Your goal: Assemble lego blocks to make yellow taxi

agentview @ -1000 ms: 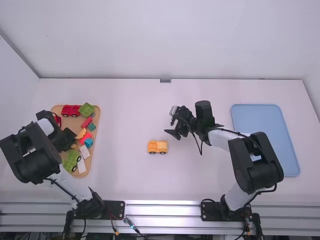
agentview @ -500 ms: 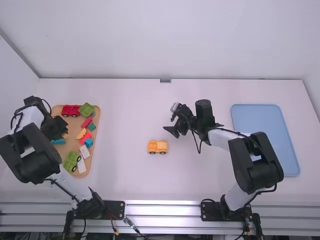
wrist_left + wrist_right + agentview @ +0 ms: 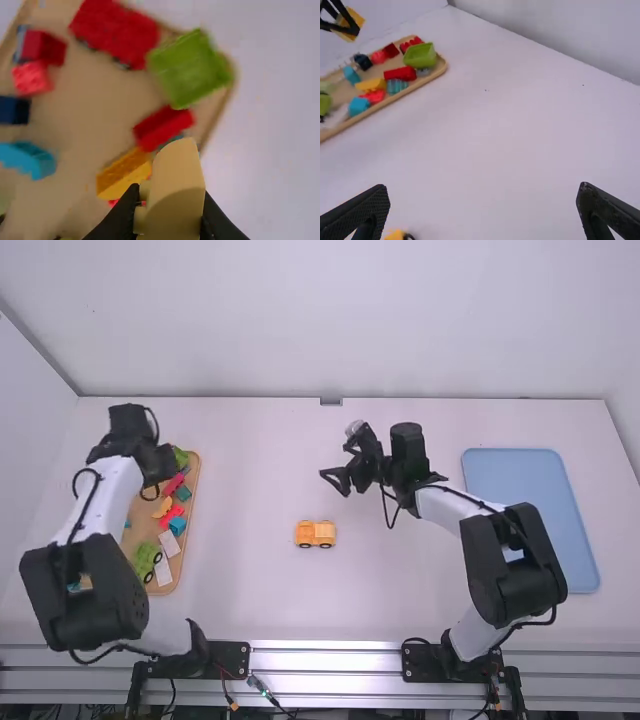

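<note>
The left tool (image 3: 152,462) has a yellow block (image 3: 177,195) gripped between its fingers, raised above the wooden tray (image 3: 148,525). Beneath and around that tool, the tray holds a red toy car (image 3: 117,32), a green block (image 3: 190,67), a red block (image 3: 162,127) and a yellow-orange piece (image 3: 125,172). The right tool (image 3: 334,483) is open and empty over the desk (image 3: 260,590), its fingers wide apart. The small yellow toy truck (image 3: 315,533) sits on the desk near the right tool, closer to the arm bases and slightly to its left. The blue tray (image 3: 530,520) lies well to that tool's right.
</note>
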Available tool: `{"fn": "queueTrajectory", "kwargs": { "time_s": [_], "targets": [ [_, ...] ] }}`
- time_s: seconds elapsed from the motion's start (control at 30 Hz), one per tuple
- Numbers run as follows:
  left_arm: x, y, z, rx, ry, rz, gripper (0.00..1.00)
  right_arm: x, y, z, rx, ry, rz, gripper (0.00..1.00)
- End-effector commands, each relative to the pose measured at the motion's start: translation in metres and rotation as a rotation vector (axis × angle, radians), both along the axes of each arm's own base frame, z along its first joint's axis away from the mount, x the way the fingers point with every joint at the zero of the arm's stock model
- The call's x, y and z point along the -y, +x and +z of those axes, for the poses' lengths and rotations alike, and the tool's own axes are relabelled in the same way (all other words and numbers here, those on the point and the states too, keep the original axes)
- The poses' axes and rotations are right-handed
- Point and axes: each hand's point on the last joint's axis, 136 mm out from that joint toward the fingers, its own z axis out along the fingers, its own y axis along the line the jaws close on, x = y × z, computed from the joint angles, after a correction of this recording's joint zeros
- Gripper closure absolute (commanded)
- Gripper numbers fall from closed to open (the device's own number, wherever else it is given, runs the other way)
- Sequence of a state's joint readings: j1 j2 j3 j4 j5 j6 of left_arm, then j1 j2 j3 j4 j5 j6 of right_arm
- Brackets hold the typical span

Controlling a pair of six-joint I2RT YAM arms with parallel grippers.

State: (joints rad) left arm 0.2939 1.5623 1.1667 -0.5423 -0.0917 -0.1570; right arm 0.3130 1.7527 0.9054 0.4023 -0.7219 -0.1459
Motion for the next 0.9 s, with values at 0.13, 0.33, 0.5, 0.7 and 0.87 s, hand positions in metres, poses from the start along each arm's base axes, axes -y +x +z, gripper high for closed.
{"fn": "queueTrajectory", "kwargs": {
  "time_s": [0.13,0.33,0.5,0.7,0.87],
  "targets": [
    [0.096,0.012,0.01,0.08,0.269,-0.423,0.98,-0.004,0.001,0.036,-0.114,0.109,0.044,0.01],
    [0.172,0.005,0.019,0.219,0.405,-0.702,0.98,0.003,-0.012,0.049,-0.144,0.193,0.153,0.01],
    [0.229,-0.008,0.011,0.286,0.42,-1.031,0.96,0.014,-0.017,0.05,-0.214,0.233,0.169,0.01],
    [0.275,-0.026,0.003,0.347,0.292,-1.304,0.9,0.018,-0.034,0.035,-0.307,0.219,0.199,0.01],
    [0.294,-0.037,0.005,0.39,0.223,-1.417,0.91,0.002,-0.042,0.025,-0.361,0.207,0.217,0.0]
  ]
}}
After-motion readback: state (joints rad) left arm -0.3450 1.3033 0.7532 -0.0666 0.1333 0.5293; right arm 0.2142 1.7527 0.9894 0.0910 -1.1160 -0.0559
